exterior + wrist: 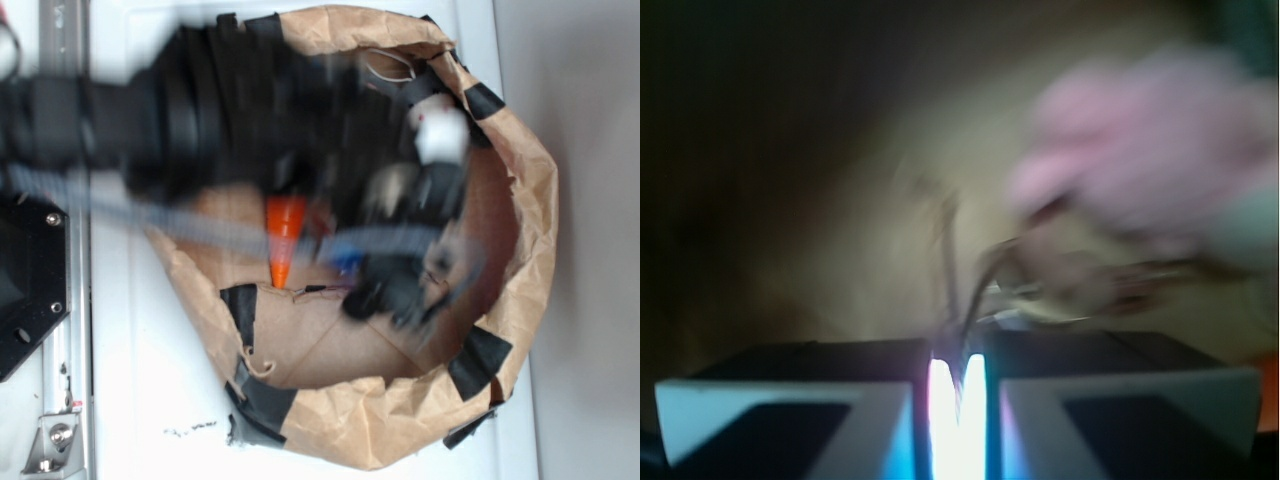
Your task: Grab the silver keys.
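Observation:
In the wrist view my gripper (957,370) has its jaws pressed almost together on a thin wire ring. From that ring the silver keys (1080,285) hang out to the right, blurred, above the brown paper floor. In the exterior view the arm is smeared by motion. The gripper (395,290) sits inside the brown paper bag (530,210), and I cannot make out the keys there.
An orange toy carrot (285,240) lies in the bag just left of the gripper. A blurred pink object (1140,150) fills the upper right of the wrist view. Black tape patches (480,360) line the bag's crumpled rim. The bag rests on a white surface (150,380).

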### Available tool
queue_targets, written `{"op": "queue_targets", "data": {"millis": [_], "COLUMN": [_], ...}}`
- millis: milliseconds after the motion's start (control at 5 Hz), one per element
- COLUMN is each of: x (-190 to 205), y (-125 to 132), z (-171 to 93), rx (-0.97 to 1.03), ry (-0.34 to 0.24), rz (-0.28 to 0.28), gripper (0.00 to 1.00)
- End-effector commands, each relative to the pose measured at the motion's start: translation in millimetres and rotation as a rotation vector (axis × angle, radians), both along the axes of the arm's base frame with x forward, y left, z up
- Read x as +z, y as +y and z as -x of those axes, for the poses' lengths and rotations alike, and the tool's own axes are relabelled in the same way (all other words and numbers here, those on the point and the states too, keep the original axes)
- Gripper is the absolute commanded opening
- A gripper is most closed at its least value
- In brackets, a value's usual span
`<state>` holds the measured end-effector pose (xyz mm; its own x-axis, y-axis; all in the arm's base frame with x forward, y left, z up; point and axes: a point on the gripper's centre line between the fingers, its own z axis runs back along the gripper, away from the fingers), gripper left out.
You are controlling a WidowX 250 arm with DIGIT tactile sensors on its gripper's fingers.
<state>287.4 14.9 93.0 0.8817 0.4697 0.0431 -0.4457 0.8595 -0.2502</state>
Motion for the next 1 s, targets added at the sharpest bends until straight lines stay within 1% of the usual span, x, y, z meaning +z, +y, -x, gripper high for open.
{"op": "queue_targets", "data": {"millis": [0, 200, 400, 600, 800], "x": [97.9, 107.0, 98.8, 94.0, 89.8], "y": [62.8, 49.7, 29.1, 26.1, 22.1], "z": [27.8, 26.1, 32.3, 30.8, 31.4], "rx": [-0.002, -0.049, -0.126, -0.145, -0.146], "ry": [-0.151, -0.121, -0.138, -0.115, -0.115], "rz": [0.292, 0.212, 0.158, 0.12, 0.08], "gripper": [0.0, 0.0, 0.0, 0.0, 0.0]}}
